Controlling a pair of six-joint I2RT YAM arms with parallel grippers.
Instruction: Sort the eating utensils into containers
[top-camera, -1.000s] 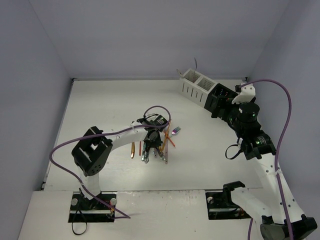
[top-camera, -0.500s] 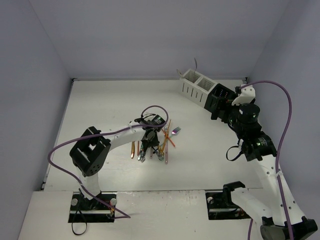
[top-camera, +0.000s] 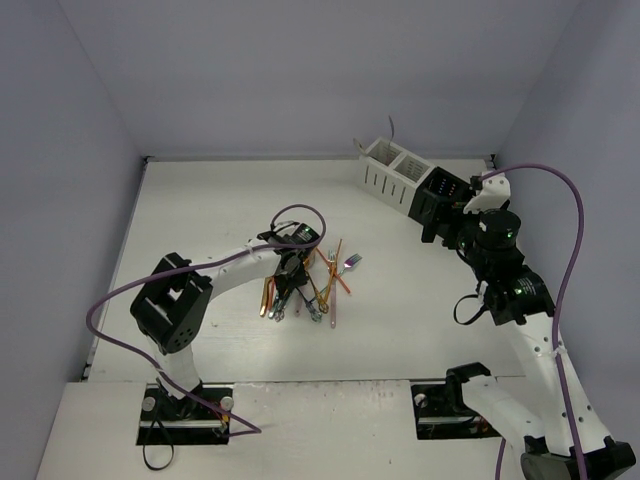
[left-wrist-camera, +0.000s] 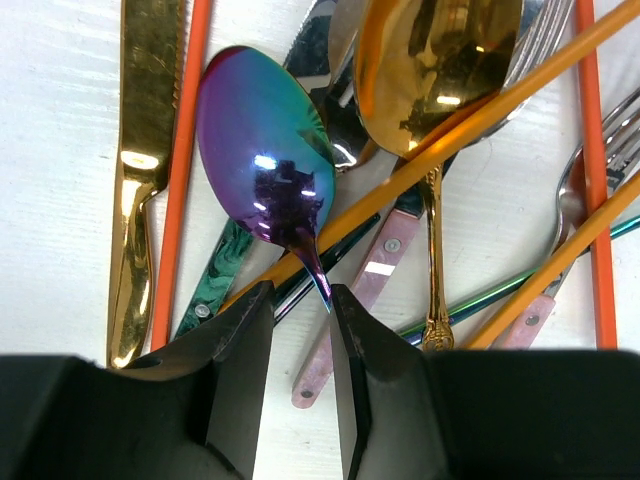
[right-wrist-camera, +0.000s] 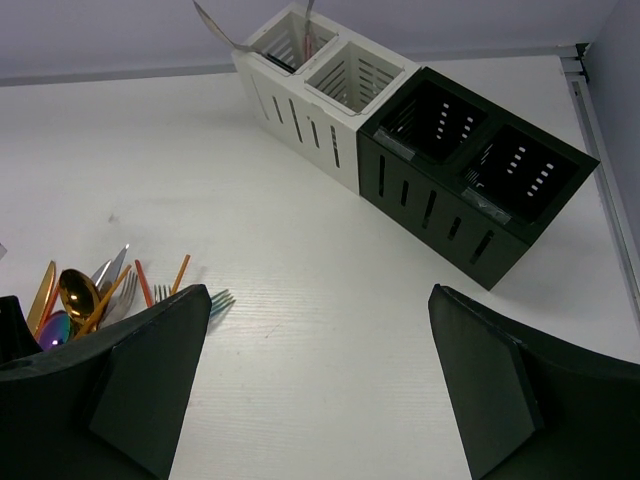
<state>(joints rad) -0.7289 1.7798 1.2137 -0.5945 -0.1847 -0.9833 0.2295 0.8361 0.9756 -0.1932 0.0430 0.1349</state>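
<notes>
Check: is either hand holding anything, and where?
Right hand is open, empty. Left hand straddles the neck of the iridescent spoon, just below the bowl; an actual grip cannot be told.

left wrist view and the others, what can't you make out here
- Left wrist: the handle of the iridescent spoon disappears between the fingers of the left hand; grip unclear.
- Top external: utensil pile is too small, and partly under that hand, to count.
- Right wrist: what stands in the white caddy is cut off by the top edge.
</notes>
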